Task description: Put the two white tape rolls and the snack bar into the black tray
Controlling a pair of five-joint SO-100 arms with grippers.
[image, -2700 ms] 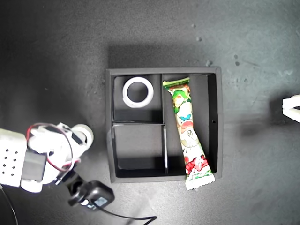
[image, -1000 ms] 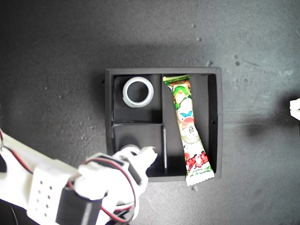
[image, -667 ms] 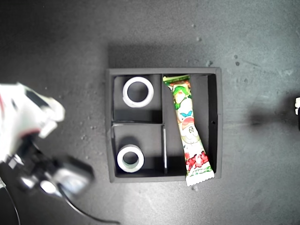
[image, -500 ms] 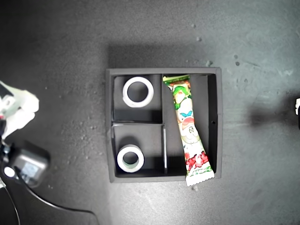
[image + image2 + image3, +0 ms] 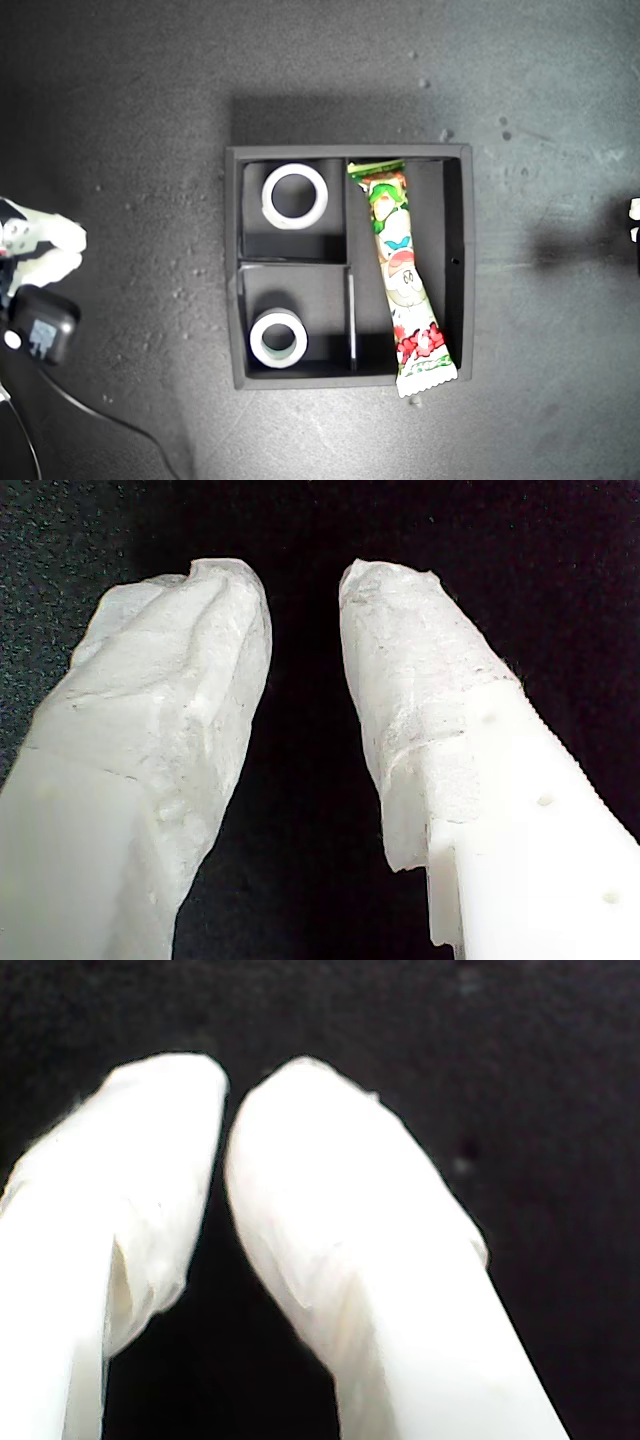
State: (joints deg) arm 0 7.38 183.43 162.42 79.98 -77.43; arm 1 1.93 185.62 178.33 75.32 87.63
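Tray (image 5: pixel 455 270) sits at the centre of the exterior view on a dark mat (image 5: pixel 130 120), square to the frame. Its two small square compartments are on the exterior view's left side, one above the other; the long compartment runs along the exterior view's right side, with the narrow slot between the lower square and the long compartment.

Thin roll (image 5: pixel 295 196) lies flat in the upper square compartment. Thick roll (image 5: pixel 279 338) lies flat in the lower square compartment, near that compartment's lower left corner as the exterior view shows it. The bar (image 5: pixel 402 280) lies lengthwise in the long compartment, slightly tilted; its lower crimped end rides over the tray's bottom wall and projects onto the mat.

My first gripper (image 5: pixel 300 590) shows two white padded fingers (image 5: pixel 170 720) with a clear gap between them and nothing but dark surface in the gap: spread, carrying nothing. My second gripper (image 5: pixel 228 1085) shows its fingers nearly touching at the tips, with a narrow dark gap lower down and nothing held: pressed together.

An arm (image 5: pixel 35 260) appears at the exterior view's left edge, well apart from the tray and all three items. A small white part of another arm (image 5: pixel 634 208) shows at the exterior view's right edge, also well apart from the tray. The wrist views do not show which arm is which.
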